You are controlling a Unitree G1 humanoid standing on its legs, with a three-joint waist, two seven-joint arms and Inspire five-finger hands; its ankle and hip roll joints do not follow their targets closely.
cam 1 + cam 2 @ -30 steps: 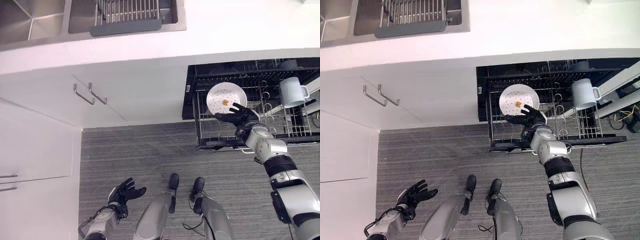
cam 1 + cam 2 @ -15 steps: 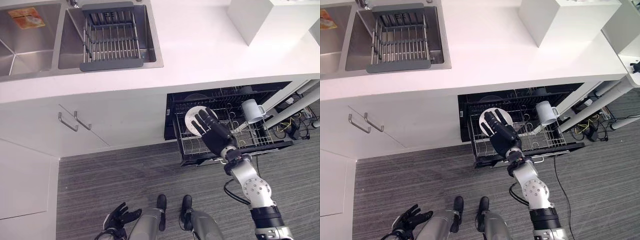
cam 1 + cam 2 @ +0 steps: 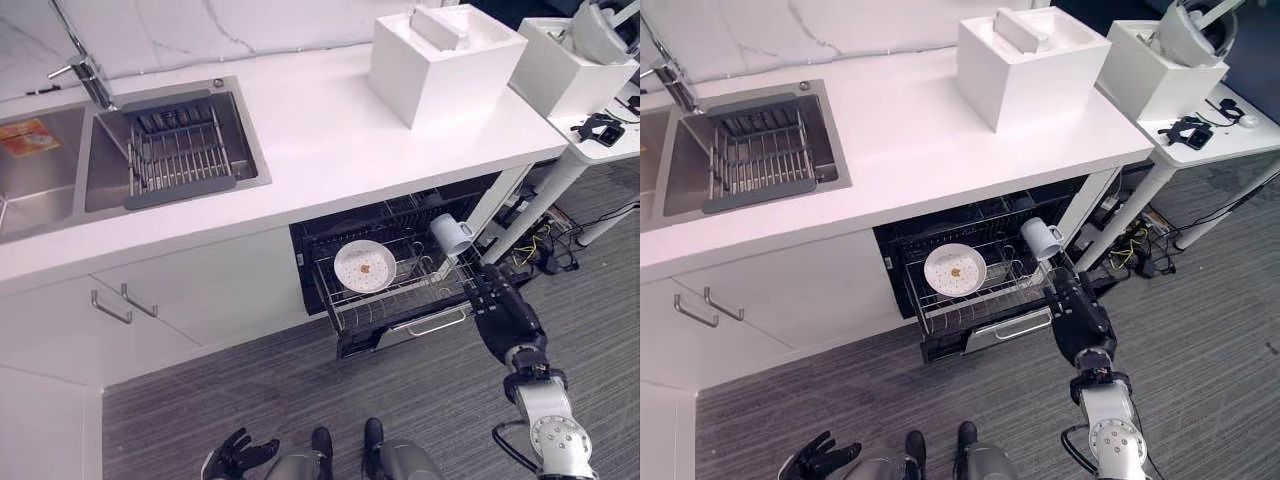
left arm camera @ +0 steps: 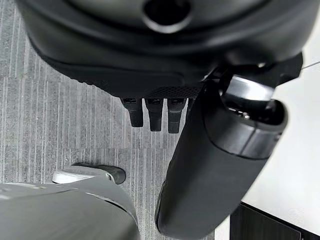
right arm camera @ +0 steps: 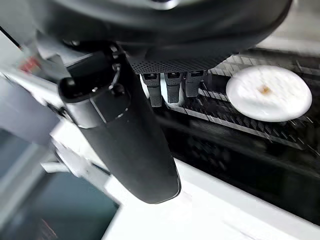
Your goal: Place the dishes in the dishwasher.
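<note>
Your right hand point(image 3: 505, 312) has let go of the white plate point(image 3: 365, 266) and drawn back to the right end of the pulled-out dishwasher rack point(image 3: 400, 300); a second ago its fingers were on the plate's lower edge. Now those fingers point(image 5: 167, 88) are straight and apart, holding nothing. The plate leans in the left part of the rack, an orange speck on its face. A white mug point(image 3: 451, 235) sits tipped at the rack's right back corner, just above your hand. The camera has swung up, so the table point(image 3: 330, 130) over the dishwasher, its sink point(image 3: 170, 150) and two white boxes point(image 3: 445, 60) now show. Your left hand point(image 3: 240, 456) hangs low over the floor, fingers relaxed. No writing can be read.
</note>
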